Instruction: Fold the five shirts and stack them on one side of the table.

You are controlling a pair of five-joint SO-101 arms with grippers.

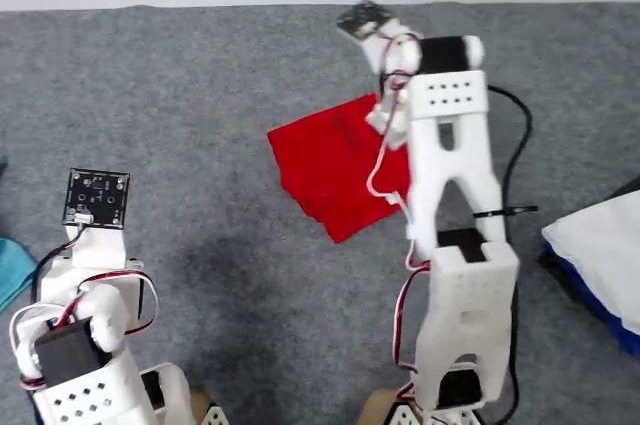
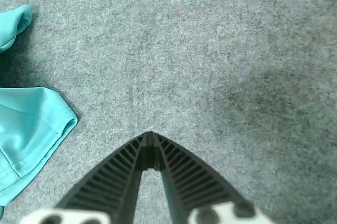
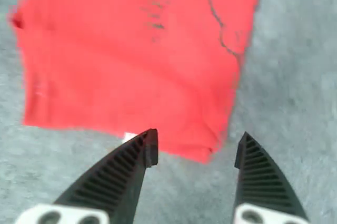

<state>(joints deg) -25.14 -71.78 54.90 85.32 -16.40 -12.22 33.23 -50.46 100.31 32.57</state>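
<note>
DOWN TO THE HEM: The right gripper [image 3: 197, 145] hangs with its jaws apart over the near edge of the folded red shirt [image 3: 131, 50]. One finger is above the hem and the other above the bare grey table covering [image 1: 200, 95]. The finger over the covering doesn't touch the cloth; whether the one over the hem does cannot be told. The red shirt lies flat near the table's middle, with open covering along its left and far sides. The left gripper [image 2: 150, 139], jaws pressed together on nothing, sits drawn back at the near left over bare covering. A rumpled teal shirt [image 2: 26, 129] lies off to its side, apart from it. At the table's right edge, a folded white garment [image 1: 600, 240] rests on a blue garment [image 1: 590, 295].
</note>
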